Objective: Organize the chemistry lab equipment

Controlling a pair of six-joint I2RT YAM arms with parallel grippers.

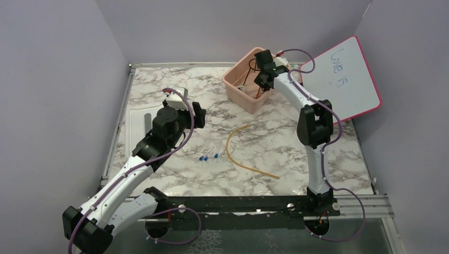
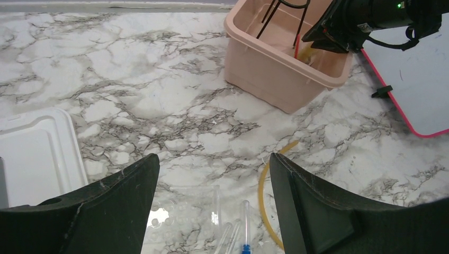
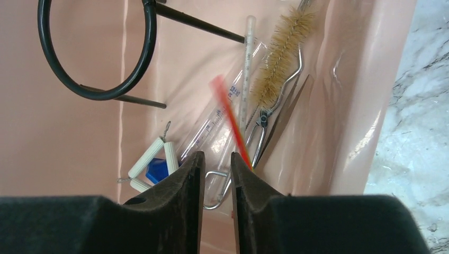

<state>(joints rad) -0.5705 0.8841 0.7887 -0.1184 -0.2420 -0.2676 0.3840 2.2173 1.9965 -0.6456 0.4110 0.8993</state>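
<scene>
Overhead, our right hand (image 1: pixel 263 79) hung in the bin (image 1: pixel 249 100) at upper centre. Its fingers were nearly pressed together, with a blurred red rod (image 3: pixel 230 114) at their tips; we could not tell if they pinched it. The tripod (image 3: pixel 100 95) and tongs (image 3: pixel 265 121) lay inside. Our left hand (image 2: pixel 213 159) was spread above the blue-tipped pieces (image 1: pixel 209 156), and the tube (image 1: pixel 235 156) lay on the desk (image 1: pixel 174 174) just right of them.

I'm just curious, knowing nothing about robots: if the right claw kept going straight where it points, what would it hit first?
Probably the blurred red stick just beyond the right claw, then the clear tubes lying in the pink bin. Depth is hard to judge.
</scene>
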